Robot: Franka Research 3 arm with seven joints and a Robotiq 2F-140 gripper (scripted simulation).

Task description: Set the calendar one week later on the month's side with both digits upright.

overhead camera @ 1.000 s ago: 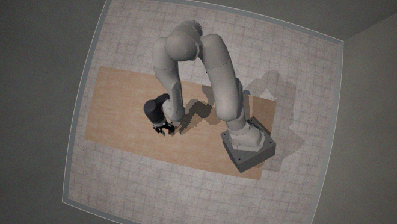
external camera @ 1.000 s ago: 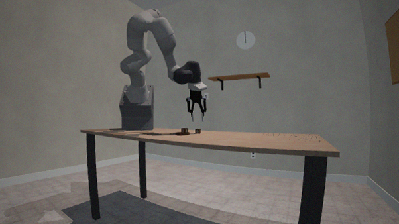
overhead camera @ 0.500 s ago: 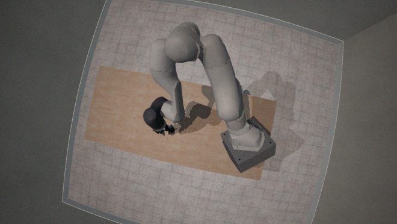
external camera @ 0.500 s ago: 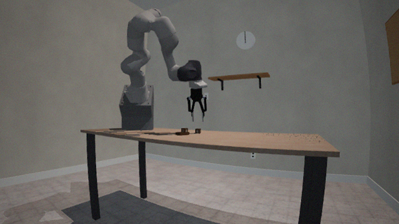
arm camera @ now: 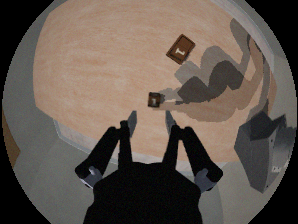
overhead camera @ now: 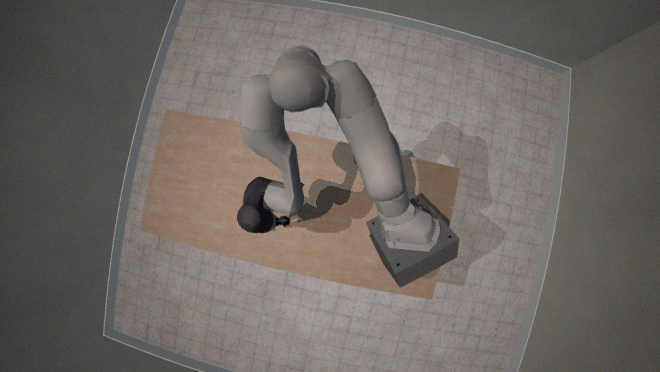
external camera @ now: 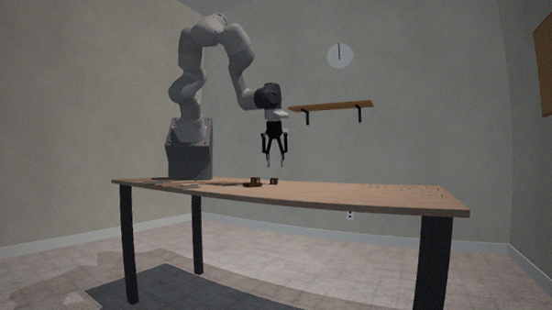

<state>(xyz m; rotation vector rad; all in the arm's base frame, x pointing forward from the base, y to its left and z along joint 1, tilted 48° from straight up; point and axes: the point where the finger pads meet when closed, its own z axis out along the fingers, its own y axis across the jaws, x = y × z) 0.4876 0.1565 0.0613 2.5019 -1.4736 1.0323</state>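
Note:
My gripper (external camera: pixel 274 161) (arm camera: pixel 151 116) points down above the table, its fingers partly open with nothing between them. A small dark brown cube (external camera: pixel 274 181) (arm camera: pixel 154 100) sits on the table outside the tray; its pale top mark is too small to read. The brown tray (external camera: pixel 248 186) (arm camera: pixel 184 41) lies flat on the table a little way from it. Another brown cube (external camera: pixel 255 180) (arm camera: pixel 178 52) stands in the tray and shows a pale mark like a 1 on top. The month's name and the front digits cannot be read. The arm hides most of this in the top view.
The wooden table (overhead camera: pixel 195 175) (external camera: pixel 342 194) carries the arm's grey base block (overhead camera: pixel 425 260) (external camera: pixel 189 159) (arm camera: pixel 260 150) at one end. The arm's shadow falls beside the tray and the loose cube. A wall shelf (external camera: pixel 330 105) is behind the table.

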